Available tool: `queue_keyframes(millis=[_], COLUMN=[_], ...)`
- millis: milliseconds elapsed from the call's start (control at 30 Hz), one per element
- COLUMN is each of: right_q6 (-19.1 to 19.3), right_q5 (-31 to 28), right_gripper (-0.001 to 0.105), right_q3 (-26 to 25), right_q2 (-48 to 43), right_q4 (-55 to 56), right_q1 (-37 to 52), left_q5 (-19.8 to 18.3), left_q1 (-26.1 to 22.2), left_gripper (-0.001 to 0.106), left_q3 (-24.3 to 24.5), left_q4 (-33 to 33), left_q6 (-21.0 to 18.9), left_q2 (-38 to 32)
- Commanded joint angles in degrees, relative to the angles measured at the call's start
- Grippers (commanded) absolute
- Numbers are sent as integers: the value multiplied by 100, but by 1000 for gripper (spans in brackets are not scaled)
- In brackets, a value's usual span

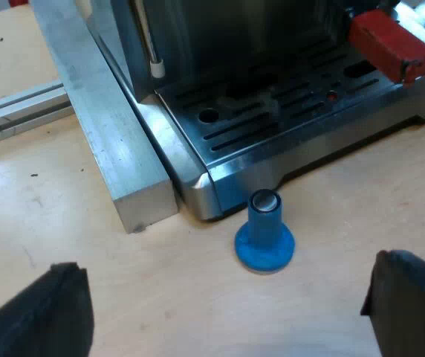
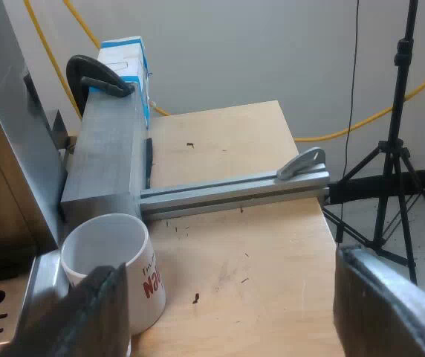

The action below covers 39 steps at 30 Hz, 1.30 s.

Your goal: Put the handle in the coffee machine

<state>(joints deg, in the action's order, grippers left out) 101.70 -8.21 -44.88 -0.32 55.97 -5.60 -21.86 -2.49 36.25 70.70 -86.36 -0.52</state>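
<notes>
Gaping empty left pincer [image 1: 227,297] over blue tamper [image 1: 264,232] by machine [image 1: 287,123], right pincer [image 2: 235,297] agape near mug [image 2: 112,256]

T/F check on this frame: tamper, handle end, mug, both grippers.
1. The blue tamper stands upright on the table by the corner of the drip tray. True.
2. The left gripper is shut on the tamper. False: its fingers are wide apart and nothing is between them.
3. The handle's red end shows over the drip tray. True.
4. The mug lies on its side. False: it stands upright, mouth up, beside the metal block.
5. The right gripper is open. True.
</notes>
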Motion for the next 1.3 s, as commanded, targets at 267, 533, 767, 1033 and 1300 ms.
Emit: queue_keyframes(millis=[267, 533, 767, 1033, 1300], right_q6=[-37, -37, -37, -37, -37], right_q5=[206, 896, 896, 896, 896], right_gripper=[60, 60, 60, 60, 60], right_q3=[129, 686, 1015, 1425, 1542], right_q2=[-275, -275, -275, -272, -272], right_q4=[-33, -45, -45, -34, 174], right_q1=[30, 30, 30, 30, 30], left_q5=[-89, -63, -64, -64, -64], left_q1=[-15, -15, -15, -15, -15], left_gripper=[77, 77, 77, 77, 77], left_q3=[-97, -591, -724, -733, -739], left_q4=[-636, -1052, -1321, -1343, -1361], left_q6=[-402, -644, -785, -787, -787], left_q2=[-812, -812, -812, -812, -812])
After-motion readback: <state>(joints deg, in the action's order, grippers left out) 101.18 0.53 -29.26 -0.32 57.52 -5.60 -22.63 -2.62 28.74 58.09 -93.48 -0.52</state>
